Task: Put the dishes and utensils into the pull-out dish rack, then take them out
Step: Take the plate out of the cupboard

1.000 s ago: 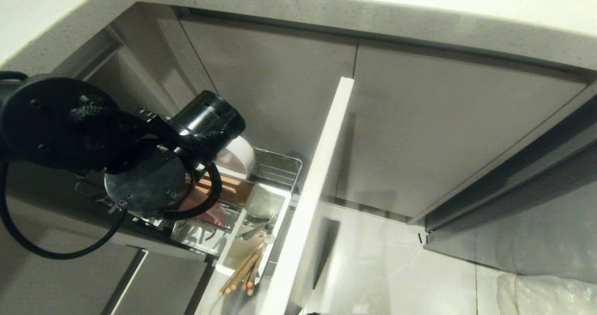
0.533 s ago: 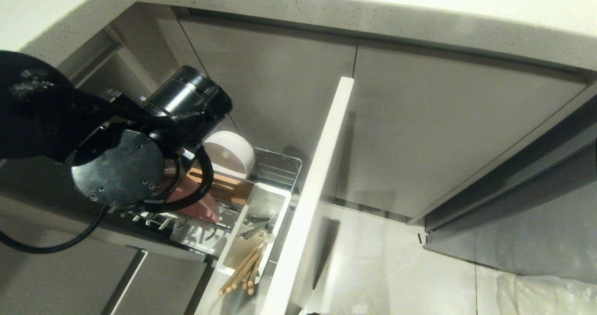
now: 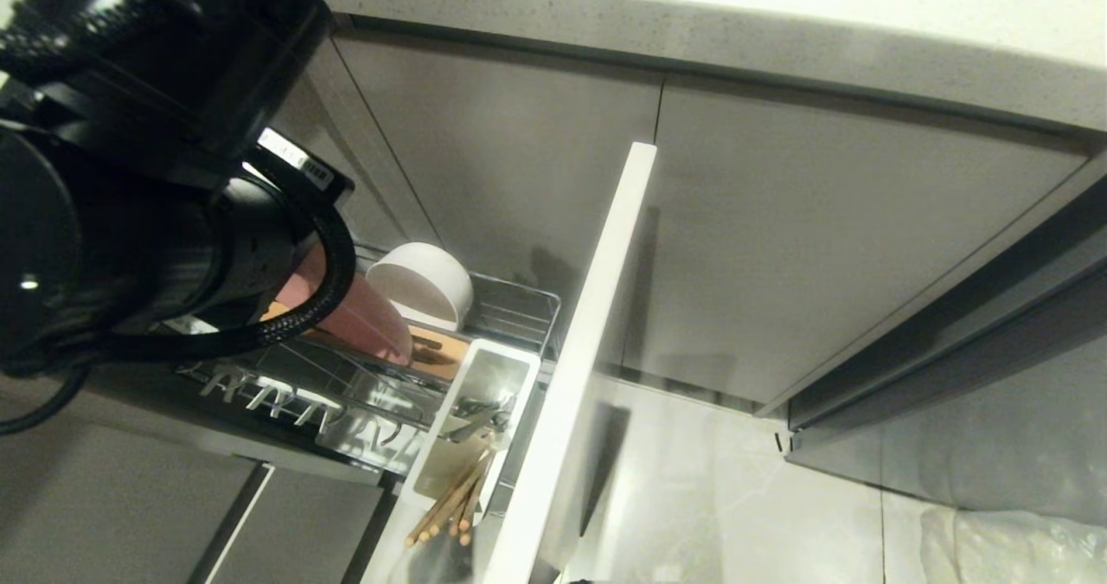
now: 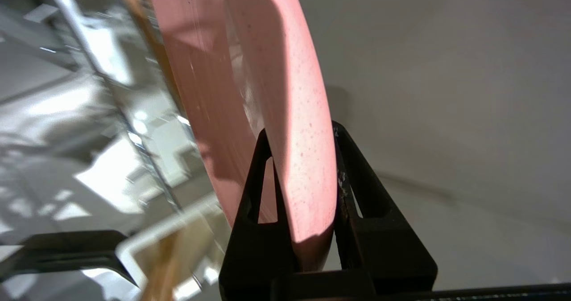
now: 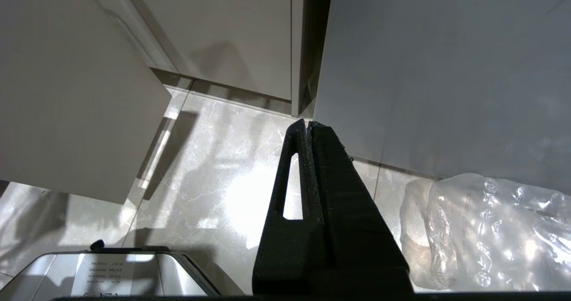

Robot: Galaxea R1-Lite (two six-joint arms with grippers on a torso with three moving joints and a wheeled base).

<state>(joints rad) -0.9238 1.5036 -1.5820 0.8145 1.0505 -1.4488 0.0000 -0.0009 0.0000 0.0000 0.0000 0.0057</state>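
The left gripper (image 4: 296, 134) holds the pale-pink plate (image 4: 250, 91) by its rim, with one black finger on each face, so the plate stands on its edge and does not lie flat. I judge that this thin pinch is chosen because a plate kept on edge can pass between the wires of the pull-out dish rack (image 3: 346, 394). In the head view the plate (image 3: 367, 320) is at the left, over the wooden strip (image 3: 432, 350) of the rack and just beside the cream-white bowl (image 3: 424, 285), which lies on its side at the far end of the basket. If the plate touches the strip, I cannot tell, because the arm hides much of it. The chopsticks (image 3: 450, 502) and the fork (image 3: 471, 424) stand in the white utensil caddy (image 3: 497, 368), nearer and to the right, next to the pale front panel (image 3: 588, 350). The right gripper (image 5: 308, 125) hangs apart over the floor with its fingers pressed together and empty; it seems parked.
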